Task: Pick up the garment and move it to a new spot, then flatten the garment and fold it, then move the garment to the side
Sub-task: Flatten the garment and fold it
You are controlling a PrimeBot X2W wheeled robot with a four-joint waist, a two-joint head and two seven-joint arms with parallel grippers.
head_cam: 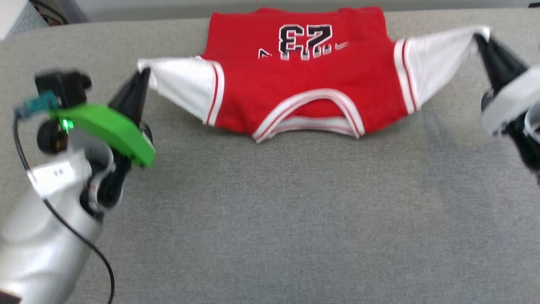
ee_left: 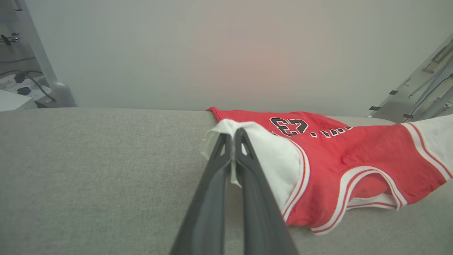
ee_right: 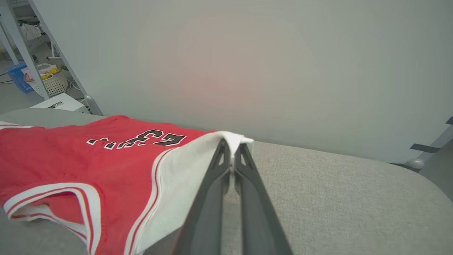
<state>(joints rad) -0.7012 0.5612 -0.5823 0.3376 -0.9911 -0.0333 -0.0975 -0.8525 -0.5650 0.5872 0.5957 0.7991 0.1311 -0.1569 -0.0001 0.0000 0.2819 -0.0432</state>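
Observation:
The garment (head_cam: 295, 84) is a red jersey T-shirt with white sleeves, striped trim and a black "23". It is stretched across the far part of the grey table (head_cam: 274, 211), collar toward me, its far edge hanging over the table's back edge. My left gripper (head_cam: 143, 76) is shut on the tip of the left white sleeve (ee_left: 262, 148), pinched between its dark fingers (ee_left: 244, 166). My right gripper (head_cam: 479, 38) is shut on the tip of the right white sleeve (ee_right: 184, 166). Both sleeves are pulled outward and slightly lifted; the garment's body (ee_right: 70, 156) sags on the table between them.
The grey padded table (ee_left: 88, 170) stretches wide on the near side of the garment. A pale wall rises behind the table's back edge. Off to the left stand a metal frame leg (ee_right: 42, 53), a white basket (ee_right: 49, 79) and a white box (ee_right: 60, 102).

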